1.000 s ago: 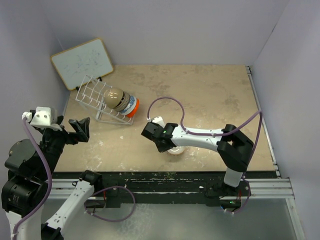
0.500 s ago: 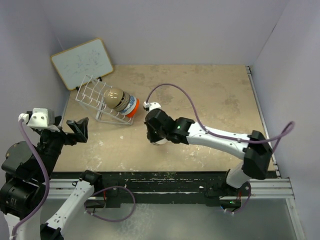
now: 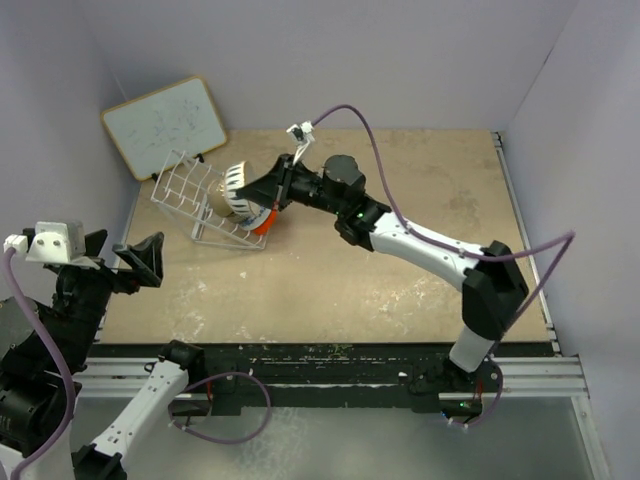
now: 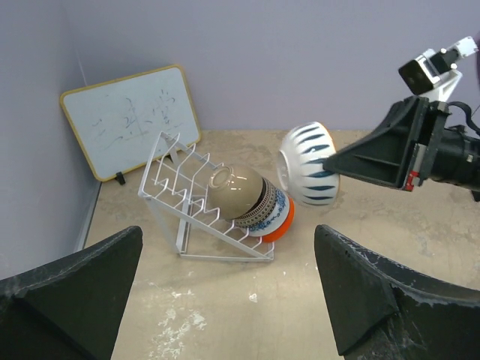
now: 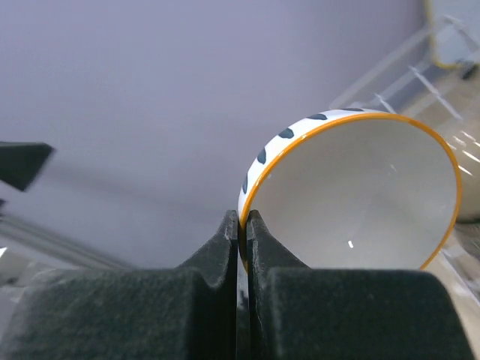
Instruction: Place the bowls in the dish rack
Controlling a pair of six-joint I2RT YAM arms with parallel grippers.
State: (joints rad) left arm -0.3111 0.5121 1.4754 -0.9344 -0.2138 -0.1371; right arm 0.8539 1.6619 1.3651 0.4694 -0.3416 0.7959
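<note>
My right gripper (image 3: 262, 190) is shut on the rim of a white bowl (image 3: 234, 179) with dark blue dashes and an orange rim. It holds the bowl tilted in the air just above the right end of the pale wire dish rack (image 3: 183, 188). The bowl also shows in the left wrist view (image 4: 307, 172) and the right wrist view (image 5: 360, 195), pinched at my right gripper (image 5: 242, 225). Nested on their sides in the rack (image 4: 174, 196) are a tan bowl (image 4: 236, 189), a blue-patterned bowl (image 4: 273, 206) and an orange bowl (image 4: 286, 223). My left gripper (image 4: 225, 300) is open and empty, near the table's front left (image 3: 135, 262).
A wood-framed whiteboard (image 3: 165, 124) leans against the back left wall behind the rack. Purple walls close the table on the left, back and right. The right arm (image 3: 430, 245) stretches diagonally over the table's middle.
My right gripper has lifted the bowl off the table's middle and carried it up and to the left, over the rack. My left gripper has drawn back slightly.
</note>
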